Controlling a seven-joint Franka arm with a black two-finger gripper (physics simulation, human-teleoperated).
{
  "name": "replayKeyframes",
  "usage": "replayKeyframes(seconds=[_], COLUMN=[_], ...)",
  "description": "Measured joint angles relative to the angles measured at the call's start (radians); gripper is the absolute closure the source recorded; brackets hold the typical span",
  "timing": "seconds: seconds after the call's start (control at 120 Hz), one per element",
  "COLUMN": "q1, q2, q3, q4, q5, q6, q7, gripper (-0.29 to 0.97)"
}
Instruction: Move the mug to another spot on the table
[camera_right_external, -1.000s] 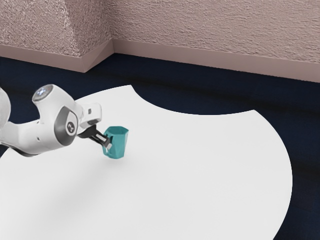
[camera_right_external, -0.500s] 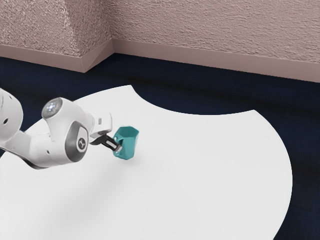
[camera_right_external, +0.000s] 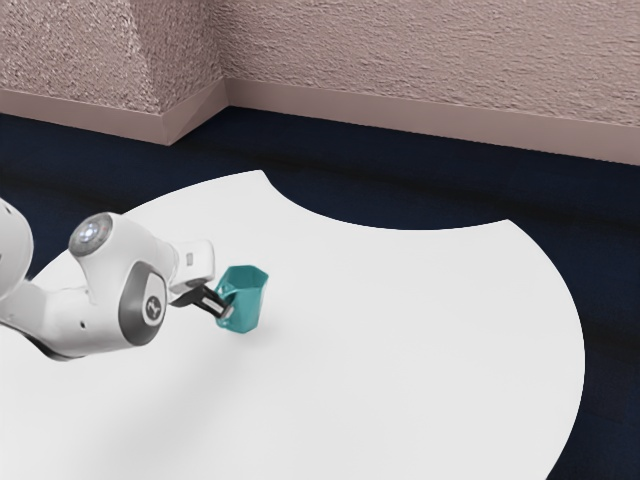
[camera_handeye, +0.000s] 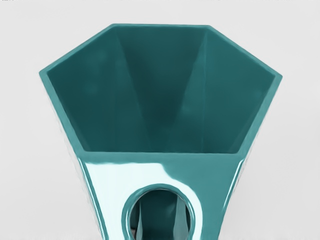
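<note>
Exterior view first, Ben. Which step is the arm working through?

The carrying step, Ana, as I am reading it. The end effector (camera_right_external: 222, 306) is clamping the mug (camera_right_external: 245, 297) on its handle side, its jaws pressing in from two sides. The mug is tilting, its mouth leaning away from the arm (camera_right_external: 110, 295).

And where is the mug sitting?

It is sitting over the white worktop (camera_right_external: 420, 340), in front of the worktop's pointed back corner (camera_right_external: 262, 176). It is nearer the camera than that corner, slightly toward the exterior view's left of it, and well apart from it. I cannot tell whether the base is touching the surface or riding just above it.

Is it carrying anything inside?

Nothing. The wrist view is looking straight down the hexagonal mouth (camera_handeye: 160, 100), and the teal walls are narrowing to a bare floor with no liquid and no loose bits. The handle's round hole (camera_handeye: 159, 212) is showing just under the hand, on the side the end effector is gripping.

So what is the next move asking for?

I am judging that the arm needs to set the mug down about where it is now. There it should level the mug so the base comes down flat, then lower it until the worktop is bearing it. Only then should the jaws be opening — letting go while the mug is leaning risks it tipping onto its side. The retreat should be going straight back, so nothing is snagging the handle.
</note>
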Motion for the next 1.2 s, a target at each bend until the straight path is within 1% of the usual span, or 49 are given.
replayKeyframes(seconds=[0.258, 0.533, 0.742, 0.967, 1.025, 1.125, 1.2], q1=[-0.028, 0.004, -0.012, -0.006, -0.006, -0.004, -0.008], q2=[0.036, 0.045, 0.050, 0.057, 0.058, 0.058, 0.058], q3=[-0.005, -0.014, -0.020, -0.020, -0.020, -0.028, -0.031], q4=[-0.004, -0.004, -0.004, -0.002, -0.002, 0.002, 0.002], q5=[-0.021, -0.028, -0.029, -0.028, -0.028, -0.027, -0.027], q6=[0.041, 0.073, 0.079, 0.078, 0.076, 0.061, 0.051], q7=[0.001, 0.001, 0.002, 0.001, 0.000, -0.001, -0.001], gripper=[0.66, 0.66, 0.66, 0.63, 0.59, 0.39, 0.27])
